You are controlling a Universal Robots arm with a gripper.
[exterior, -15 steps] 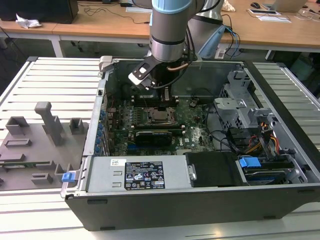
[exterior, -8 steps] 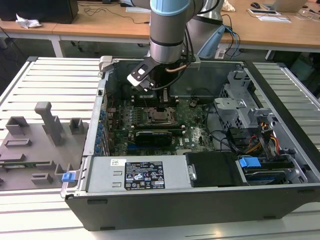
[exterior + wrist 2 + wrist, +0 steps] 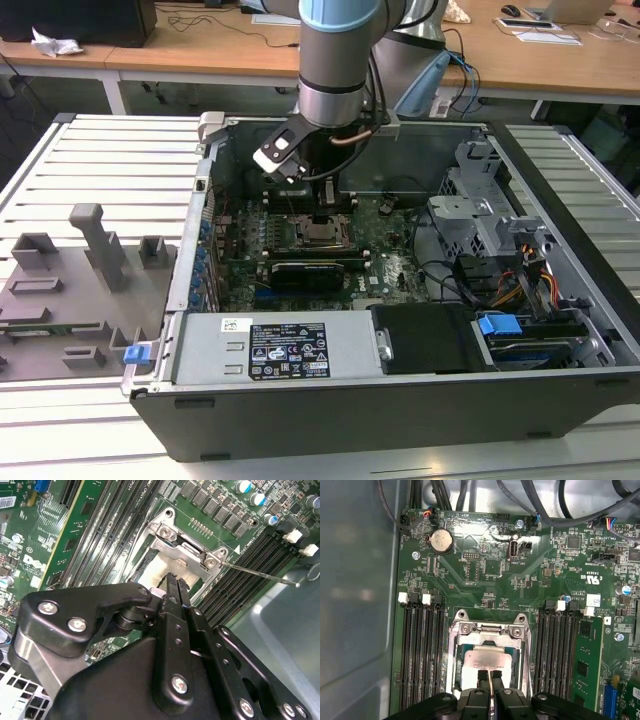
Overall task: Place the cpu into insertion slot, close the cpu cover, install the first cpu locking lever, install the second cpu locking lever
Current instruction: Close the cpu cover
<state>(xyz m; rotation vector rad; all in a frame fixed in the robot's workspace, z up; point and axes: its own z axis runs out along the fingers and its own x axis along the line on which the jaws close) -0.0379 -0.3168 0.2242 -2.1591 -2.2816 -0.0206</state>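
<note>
An open computer case (image 3: 400, 420) sits on a slatted table. Toward its far side, the arm's gripper (image 3: 489, 676) hangs just above the socket (image 3: 461, 666), fingertips pressed together. The silver chip (image 3: 487, 657) lies flat in the socket, framed by the metal cover (image 3: 487, 628). A thin wire lever (image 3: 260, 573) sticks out beside the socket.

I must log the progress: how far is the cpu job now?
Done: the cpu lies in the slot, and the cover looks down over it. In hand: the shut end effector is over the cpu. Left: a lever sticks out free, not locked.
</note>
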